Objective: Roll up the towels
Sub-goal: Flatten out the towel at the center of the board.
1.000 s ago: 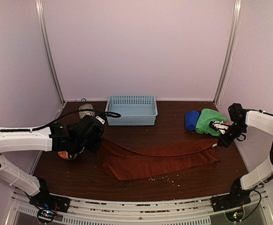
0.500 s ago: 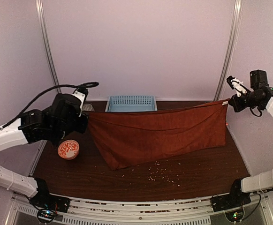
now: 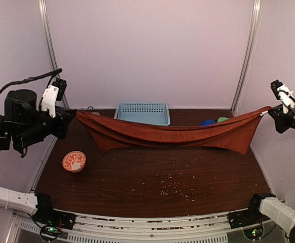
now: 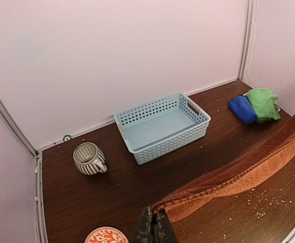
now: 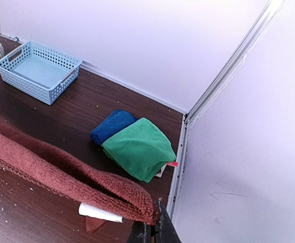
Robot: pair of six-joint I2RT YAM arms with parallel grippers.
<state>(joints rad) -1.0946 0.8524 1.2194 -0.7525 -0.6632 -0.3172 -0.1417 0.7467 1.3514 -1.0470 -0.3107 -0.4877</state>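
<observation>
**While the red towel (image 3: 173,135) hangs: handling**

Since it sags between the left and right edges, above the desk (image 3: 152,174), treat it as soft, limp and light. Your left gripper (image 4: 154,225) and right gripper (image 5: 155,225) each pinch a top corner. Hold hems, not mid-cloth. Green towel (image 5: 140,147) and blue towel (image 5: 112,126) lie at the far right corner.

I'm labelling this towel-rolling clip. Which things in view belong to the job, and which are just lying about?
Belongs to the job: rust-red towel, stretched between the left gripper and right gripper; green towel; blue towel.

Just lying about: light blue basket; striped mug; orange patterned bowl; scattered crumbs.
</observation>
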